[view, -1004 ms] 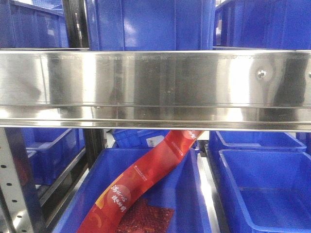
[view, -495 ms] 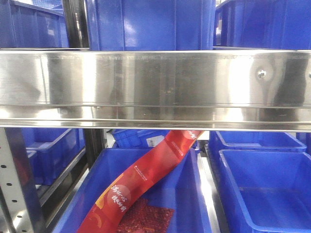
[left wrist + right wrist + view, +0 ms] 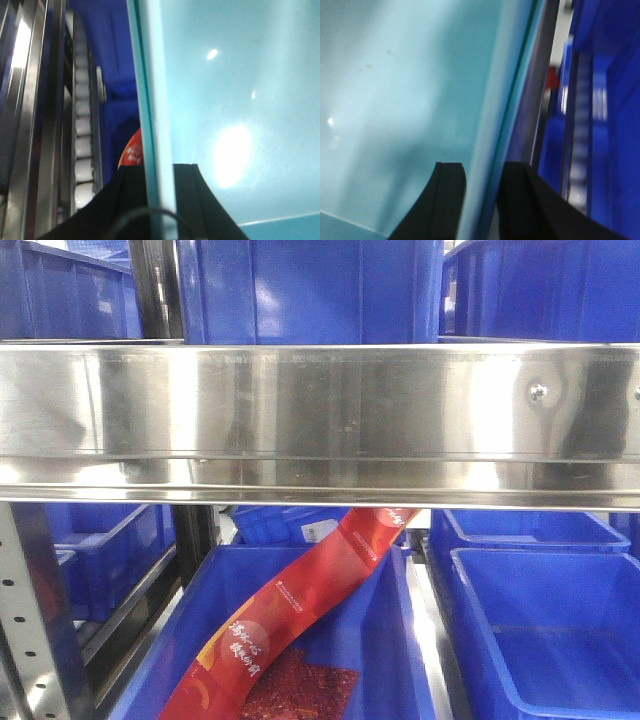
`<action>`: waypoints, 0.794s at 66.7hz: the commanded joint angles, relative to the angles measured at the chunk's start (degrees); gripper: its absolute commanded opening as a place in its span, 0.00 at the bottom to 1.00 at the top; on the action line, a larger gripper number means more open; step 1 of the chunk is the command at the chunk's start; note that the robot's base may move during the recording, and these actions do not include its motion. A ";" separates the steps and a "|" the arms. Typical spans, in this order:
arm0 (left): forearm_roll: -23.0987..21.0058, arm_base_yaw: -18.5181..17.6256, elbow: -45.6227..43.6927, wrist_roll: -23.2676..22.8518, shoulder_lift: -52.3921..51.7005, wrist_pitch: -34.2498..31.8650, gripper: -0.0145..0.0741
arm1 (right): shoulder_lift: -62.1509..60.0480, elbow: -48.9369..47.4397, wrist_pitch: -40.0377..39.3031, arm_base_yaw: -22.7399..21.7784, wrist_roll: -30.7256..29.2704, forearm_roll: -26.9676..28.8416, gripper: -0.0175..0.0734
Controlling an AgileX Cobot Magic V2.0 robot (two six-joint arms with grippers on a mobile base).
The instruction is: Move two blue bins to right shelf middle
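Blue bin (image 3: 240,100) rim between both grippers, unmoved since before.

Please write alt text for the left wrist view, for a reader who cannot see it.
The left end effector grips the thin rim of a pale teal bin, one black finger on each side of the wall. Left of it are metal shelf rails, a blue bin and a bit of red packaging.

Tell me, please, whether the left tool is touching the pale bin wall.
Touching: the left wrist view shows the left tool with a black finger pressed on each side of the pale bin wall.
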 commanded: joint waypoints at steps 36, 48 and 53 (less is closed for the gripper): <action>-4.52 -1.08 17.98 1.48 -1.97 -5.51 0.04 | 3.25 11.62 -6.31 4.59 -1.86 5.96 0.02; -3.25 -1.08 21.56 1.48 -1.97 -5.51 0.04 | 5.63 11.62 -6.31 4.59 -1.86 5.96 0.05; -2.89 -1.08 22.21 1.48 -1.97 -5.51 0.10 | 5.93 11.62 -6.31 4.59 -1.86 5.96 0.18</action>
